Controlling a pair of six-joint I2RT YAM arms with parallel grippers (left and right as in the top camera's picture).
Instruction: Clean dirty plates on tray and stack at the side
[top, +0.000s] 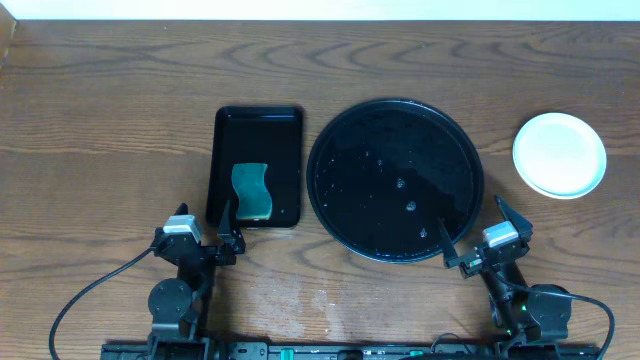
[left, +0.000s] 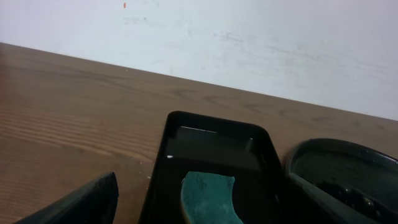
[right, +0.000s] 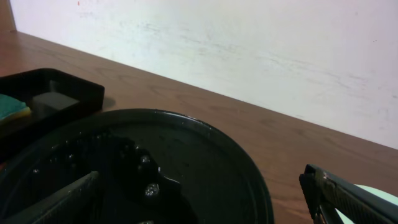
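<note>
The round black tray (top: 395, 180) lies at the table's centre, wet with droplets and with no plate on it. It also shows in the left wrist view (left: 348, 155) and the right wrist view (right: 236, 162). The plates (top: 559, 154) sit as one pale white round pile on the bare wood to the right of the tray; I cannot tell how many are in it. My left gripper (top: 205, 217) (left: 208, 208) is open and empty at the near end of the rectangular tray. My right gripper (top: 476, 230) (right: 199, 202) is open and empty over the round tray's near right rim.
A smaller rectangular black tray (top: 258, 120) (left: 211, 134) (right: 56, 84) stands left of the round one. A teal and yellow sponge (top: 251, 190) (left: 208, 193) (right: 9, 106) lies in it. A white wall runs along the table's far edge.
</note>
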